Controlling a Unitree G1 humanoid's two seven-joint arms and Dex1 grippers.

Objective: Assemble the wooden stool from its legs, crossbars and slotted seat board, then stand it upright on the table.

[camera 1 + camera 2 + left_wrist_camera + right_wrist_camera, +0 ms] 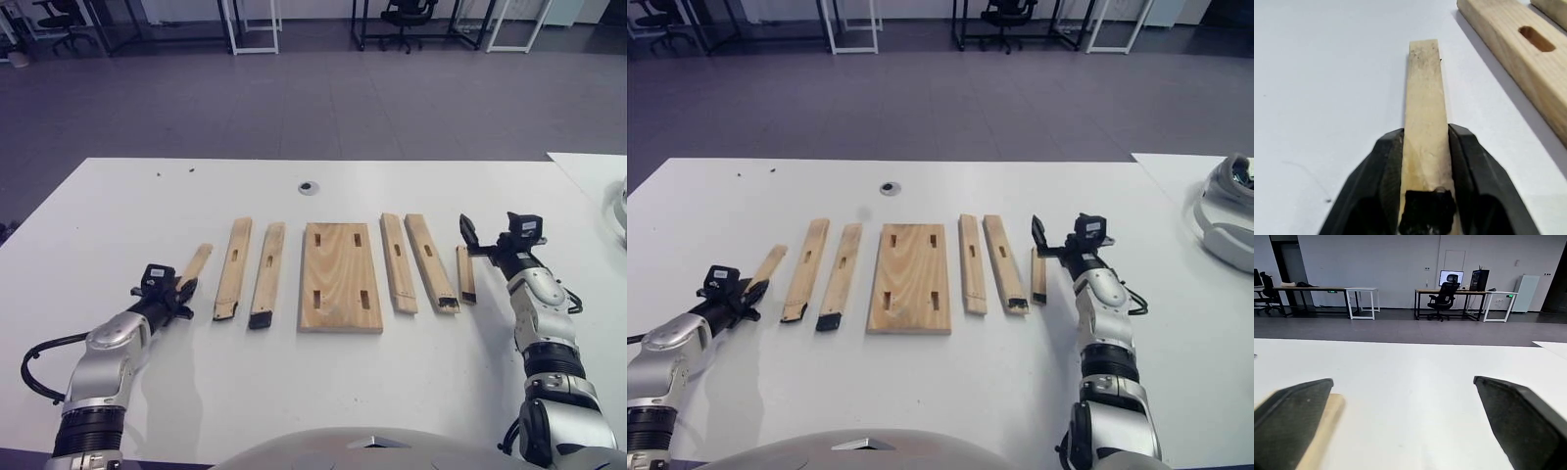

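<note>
The slotted seat board [340,276] lies flat at the middle of the white table [118,215]. Two legs [233,266] [266,272] lie to its left and two more legs [398,262] [431,261] to its right. My left gripper [181,289] is shut on the near end of a short crossbar [1424,98], which rests on the table left of the legs. My right gripper [1058,240] stands open by the far end of the other short crossbar [465,273], with nothing between its fingers [1293,416].
A small dark round spot [310,186] sits on the table behind the board. A white headset [1225,211] lies on a neighbouring table at the far right. Bare tabletop stretches in front of the parts and along the left side.
</note>
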